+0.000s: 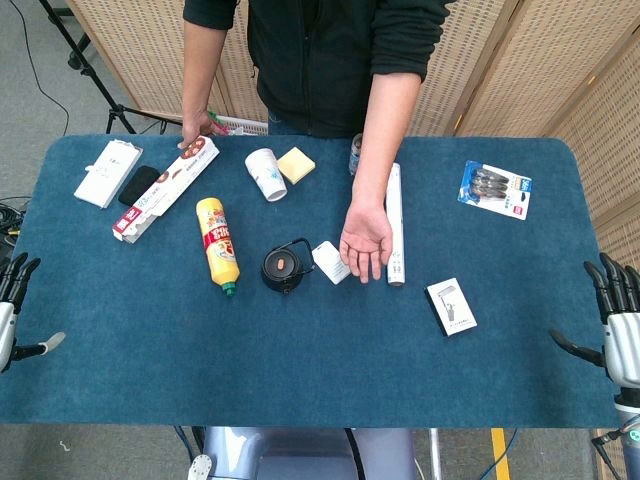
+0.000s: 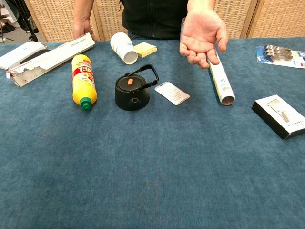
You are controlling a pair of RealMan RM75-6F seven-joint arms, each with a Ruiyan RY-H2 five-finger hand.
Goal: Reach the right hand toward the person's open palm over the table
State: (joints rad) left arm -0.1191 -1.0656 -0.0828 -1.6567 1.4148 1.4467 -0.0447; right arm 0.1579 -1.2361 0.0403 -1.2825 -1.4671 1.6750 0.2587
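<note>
My right hand, fingers spread and holding nothing, sits at the surface's right edge, a small white-and-black box and a white roll between it and the person's palm.

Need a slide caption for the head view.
Person's open palm waits over the table; right hand open at the edge, not yet reaching.

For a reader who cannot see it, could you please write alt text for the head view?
A person's open palm is held out above a blue table scattered with small items. The robot's right hand and left hand wait at the table's side edges, fingers spread, holding nothing.
</note>
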